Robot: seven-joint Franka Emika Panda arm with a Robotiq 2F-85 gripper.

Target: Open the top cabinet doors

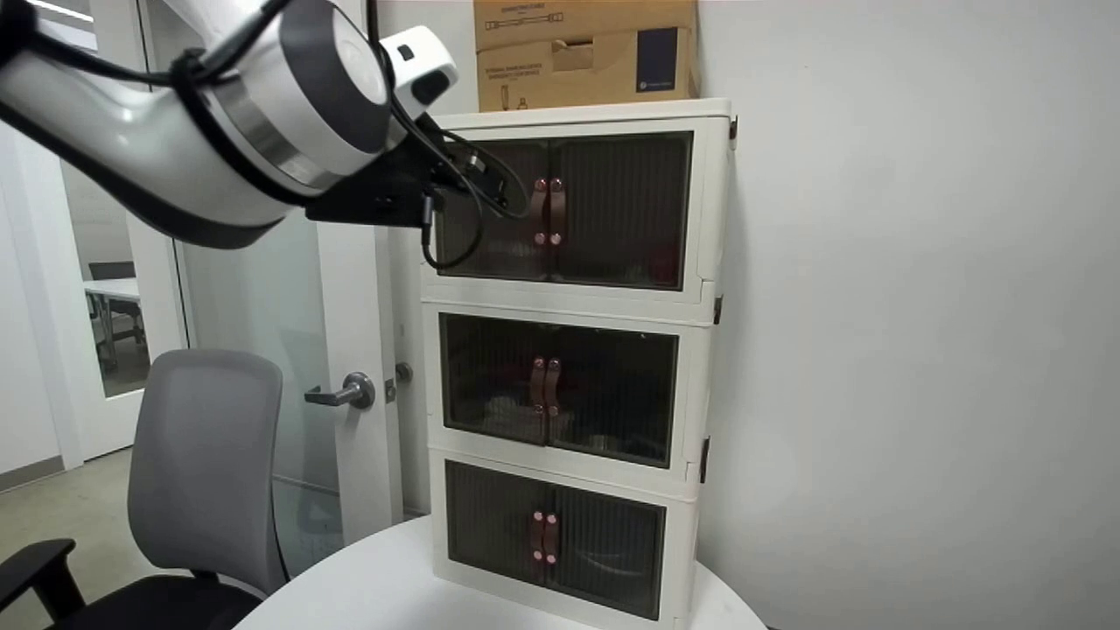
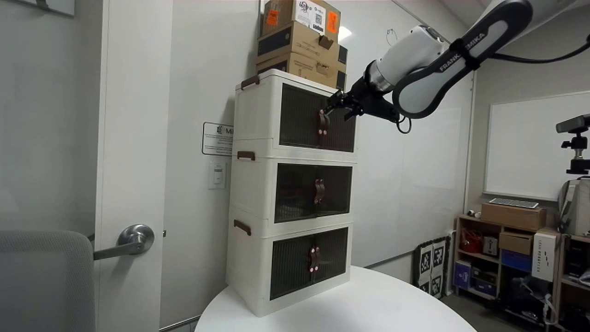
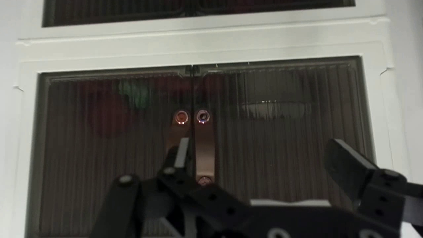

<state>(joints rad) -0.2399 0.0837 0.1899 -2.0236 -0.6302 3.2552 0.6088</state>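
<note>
Can see the top doors (image 1: 626, 210) closed, highest up on the white cabinet (image 2: 252, 189) on the bench (image 2: 368, 304). Holds the pincer (image 3: 259, 142) just in front, with fingers (image 3: 347, 172) spread wide, one near the red-brown handles (image 3: 205, 148); cannot tell if touching.

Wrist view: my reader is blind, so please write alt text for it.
An open pincer faces the closed, dark-glass top cabinet doors, one finger partly hiding the reddish handles. The image is upside down: the middle tier shows at its upper edge.
</note>
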